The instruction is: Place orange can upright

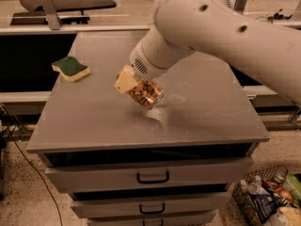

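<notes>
The orange can is a shiny orange-gold drink can with dark patterning. It is held tilted, its lower end close to the grey cabinet top near the middle. My gripper is shut on the can, with a cream-coloured finger showing on its left side. The big white arm comes in from the upper right and hides the can's upper end.
A green and yellow sponge lies at the left back of the cabinet top. Drawers with black handles are below the top. A wire basket of bottles stands on the floor at the lower right. A whitish table edge runs behind.
</notes>
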Robot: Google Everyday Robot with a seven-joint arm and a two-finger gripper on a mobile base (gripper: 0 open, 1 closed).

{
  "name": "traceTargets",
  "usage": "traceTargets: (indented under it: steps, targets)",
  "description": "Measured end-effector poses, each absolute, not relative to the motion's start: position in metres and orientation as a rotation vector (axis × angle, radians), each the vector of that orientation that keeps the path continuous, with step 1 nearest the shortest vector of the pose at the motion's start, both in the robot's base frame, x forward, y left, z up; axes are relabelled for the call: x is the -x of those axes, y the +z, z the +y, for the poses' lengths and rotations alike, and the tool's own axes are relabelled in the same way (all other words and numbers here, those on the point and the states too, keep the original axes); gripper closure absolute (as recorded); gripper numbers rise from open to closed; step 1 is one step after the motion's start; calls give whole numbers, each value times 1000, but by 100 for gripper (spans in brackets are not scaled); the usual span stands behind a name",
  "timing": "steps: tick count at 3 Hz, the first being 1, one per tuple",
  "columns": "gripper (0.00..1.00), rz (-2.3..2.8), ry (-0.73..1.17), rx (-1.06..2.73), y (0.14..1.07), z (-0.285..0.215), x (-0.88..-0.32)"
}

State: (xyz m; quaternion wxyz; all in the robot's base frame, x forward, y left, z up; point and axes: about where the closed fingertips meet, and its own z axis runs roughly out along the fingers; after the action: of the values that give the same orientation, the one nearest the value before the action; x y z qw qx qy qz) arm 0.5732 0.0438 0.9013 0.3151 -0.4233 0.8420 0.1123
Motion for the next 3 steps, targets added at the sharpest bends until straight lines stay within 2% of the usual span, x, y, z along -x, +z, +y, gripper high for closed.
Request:
traceTargets:
  steps: [1,3]
  targets:
    - [100,2103,415,1020,913,14,-581]
    - [100,1830,790,830,921,-7,-600]
